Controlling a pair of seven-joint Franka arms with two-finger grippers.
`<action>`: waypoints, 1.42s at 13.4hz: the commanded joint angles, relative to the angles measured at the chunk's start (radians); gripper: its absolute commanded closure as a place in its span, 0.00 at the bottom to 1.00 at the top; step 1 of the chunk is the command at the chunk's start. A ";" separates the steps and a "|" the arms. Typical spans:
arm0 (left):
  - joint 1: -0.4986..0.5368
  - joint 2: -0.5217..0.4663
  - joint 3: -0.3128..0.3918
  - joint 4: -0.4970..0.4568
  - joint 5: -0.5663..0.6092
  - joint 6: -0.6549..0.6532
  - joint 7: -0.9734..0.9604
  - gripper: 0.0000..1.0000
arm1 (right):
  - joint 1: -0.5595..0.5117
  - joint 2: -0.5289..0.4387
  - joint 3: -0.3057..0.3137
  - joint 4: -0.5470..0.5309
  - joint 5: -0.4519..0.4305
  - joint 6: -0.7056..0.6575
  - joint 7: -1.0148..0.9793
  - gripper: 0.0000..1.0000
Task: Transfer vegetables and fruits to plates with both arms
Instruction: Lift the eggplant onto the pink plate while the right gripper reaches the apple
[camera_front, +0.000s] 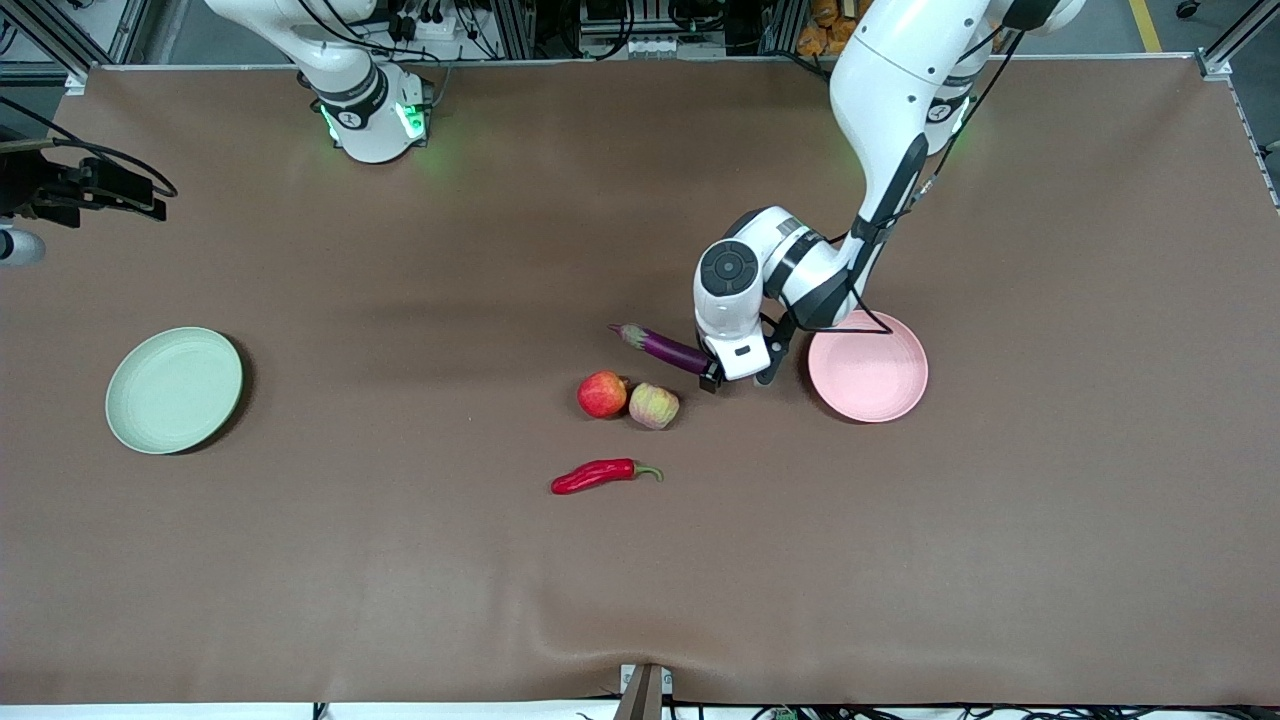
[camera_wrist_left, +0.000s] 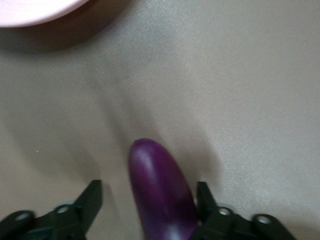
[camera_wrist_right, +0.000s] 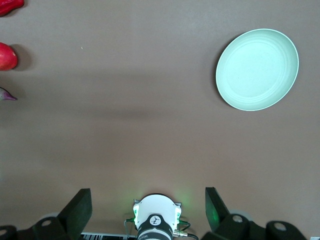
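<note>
A brown table (camera_front: 300, 560) carried everything, and two white arms rose from bases along its edge farthest from the front camera. The left arm (camera_front: 880, 120) reached down to the middle of the table, its gripper (camera_front: 735, 378) low at the blunt end of the eggplant (camera_front: 668, 347), between that vegetable and the pink plate (camera_front: 868, 366). In the left wrist view the fingers (camera_wrist_left: 90, 200) stood on either side of the purple body (camera_wrist_left: 162, 190): one finger was at its skin and the other stood off with a gap, so the jaws were still apart and not clamped on it. The right arm (camera_front: 350, 90) waited high over its own end of the table, its gripper (camera_wrist_right: 148, 210) spread wide and holding nothing. The green plate (camera_front: 175, 389) lay toward the right arm's end of the table, well apart from the produce, and the pink plate lay toward the left arm's end, just beside the left gripper; both plates were bare. The eggplant lay on the table with its stem cap pointing toward the right arm's end. Nearer to the front camera than the eggplant, the red fruit (camera_front: 602, 394) and the paler mottled fruit (camera_front: 654, 406) sat touching each other. Nearer still lay the red chili pepper (camera_front: 597, 475), its green stem turned toward the left arm's end.
</note>
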 joint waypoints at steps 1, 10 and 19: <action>0.004 -0.009 -0.001 0.007 0.024 -0.003 -0.071 1.00 | -0.005 0.003 0.006 0.014 0.007 -0.014 -0.001 0.00; 0.128 -0.265 -0.006 0.019 -0.074 -0.400 0.681 1.00 | -0.013 0.122 0.006 0.019 0.001 -0.020 -0.004 0.00; 0.329 -0.340 -0.004 0.016 0.004 -0.442 1.369 1.00 | 0.084 0.271 0.009 0.002 0.074 0.078 0.331 0.00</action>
